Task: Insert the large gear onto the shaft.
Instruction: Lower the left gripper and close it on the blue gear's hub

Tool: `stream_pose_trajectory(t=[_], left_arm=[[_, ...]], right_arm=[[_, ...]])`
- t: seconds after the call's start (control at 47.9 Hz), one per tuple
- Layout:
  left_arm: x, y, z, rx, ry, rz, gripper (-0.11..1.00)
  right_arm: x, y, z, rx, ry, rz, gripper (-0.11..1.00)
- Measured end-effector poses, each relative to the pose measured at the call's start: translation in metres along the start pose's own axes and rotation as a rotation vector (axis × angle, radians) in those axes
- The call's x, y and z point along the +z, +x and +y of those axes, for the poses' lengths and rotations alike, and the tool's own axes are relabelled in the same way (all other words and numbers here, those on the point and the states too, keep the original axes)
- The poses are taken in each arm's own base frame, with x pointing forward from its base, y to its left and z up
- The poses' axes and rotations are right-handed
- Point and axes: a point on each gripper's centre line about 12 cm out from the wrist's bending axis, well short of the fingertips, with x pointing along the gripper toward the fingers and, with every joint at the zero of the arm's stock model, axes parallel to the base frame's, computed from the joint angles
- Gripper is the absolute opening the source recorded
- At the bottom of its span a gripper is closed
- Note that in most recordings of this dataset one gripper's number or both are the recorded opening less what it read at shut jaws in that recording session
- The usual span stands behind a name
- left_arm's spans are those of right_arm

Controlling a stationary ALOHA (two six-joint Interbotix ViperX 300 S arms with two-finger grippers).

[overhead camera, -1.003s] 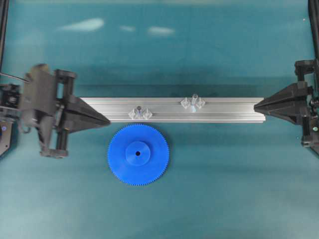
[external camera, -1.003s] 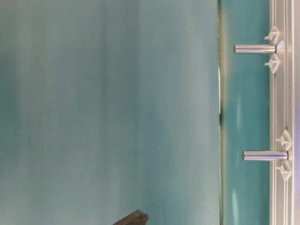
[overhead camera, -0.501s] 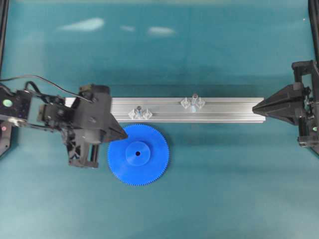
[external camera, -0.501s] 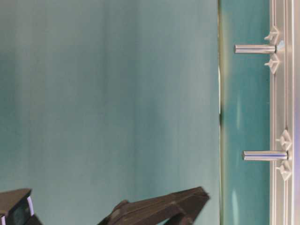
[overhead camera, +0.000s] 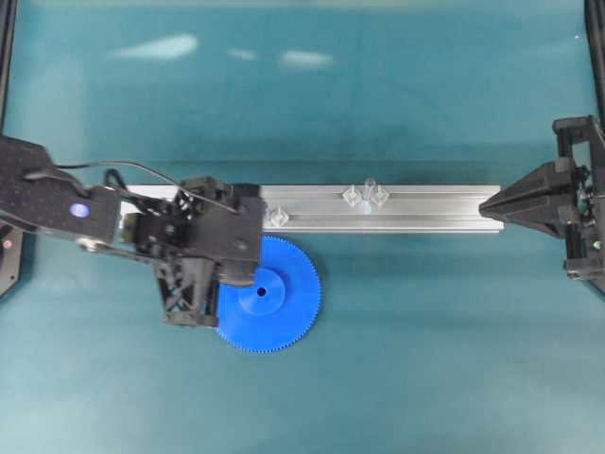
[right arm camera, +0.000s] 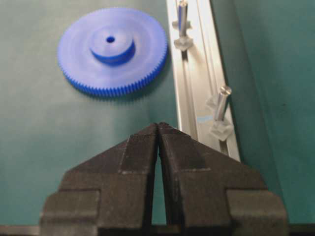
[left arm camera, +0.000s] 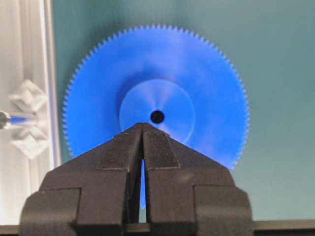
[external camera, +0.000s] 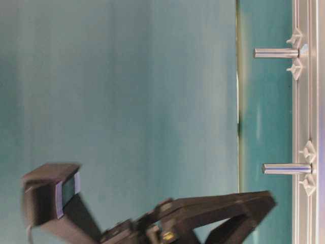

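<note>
The large gear point(overhead camera: 288, 301) is a bright-blue toothed disc lying flat on the teal table in front of the rail; it also shows in the left wrist view point(left arm camera: 197, 78) and the right wrist view point(right arm camera: 114, 49). My left gripper point(overhead camera: 244, 274) hangs over the gear's left part, shut and empty, its tips point(left arm camera: 142, 125) just short of the centre hole. One shaft point(overhead camera: 368, 189) stands on the rail. The other shaft point(left arm camera: 15, 119) is partly hidden under my left arm overhead. My right gripper point(overhead camera: 484, 204) is shut and empty at the rail's right end.
The long grooved aluminium rail point(overhead camera: 435, 213) runs left to right across the middle of the table. Both shafts point(right arm camera: 221, 103) point(right arm camera: 182, 17) stand upright on it. The left arm point(overhead camera: 57, 203) stretches over the rail's left end.
My left arm has swung right from the rail's left end and now sits above the gear's left half, covering the left shaft overhead. The right arm has barely moved.
</note>
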Motion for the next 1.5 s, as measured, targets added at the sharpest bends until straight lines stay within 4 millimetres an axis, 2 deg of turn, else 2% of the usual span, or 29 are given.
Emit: stream_pose_trajectory(t=[0.564, 0.752, 1.128, 1.504], left_arm=[[0.003, 0.044, -0.003, 0.023, -0.045, 0.301, -0.02], [0.008, 0.052, -0.009, 0.018, -0.032, 0.309, -0.02], [0.015, 0.055, -0.012, 0.01, -0.024, 0.26, -0.02], [0.013, 0.06, -0.012, 0.01, -0.018, 0.27, -0.02]], right_arm=[[-0.001, 0.0, 0.0, 0.0, 0.001, 0.009, 0.12], [-0.002, 0.0, 0.0, -0.001, -0.002, 0.012, 0.12], [-0.005, 0.0, 0.0, -0.001, 0.002, 0.018, 0.12], [-0.007, 0.001, 0.0, -0.001, 0.002, 0.023, 0.12]])
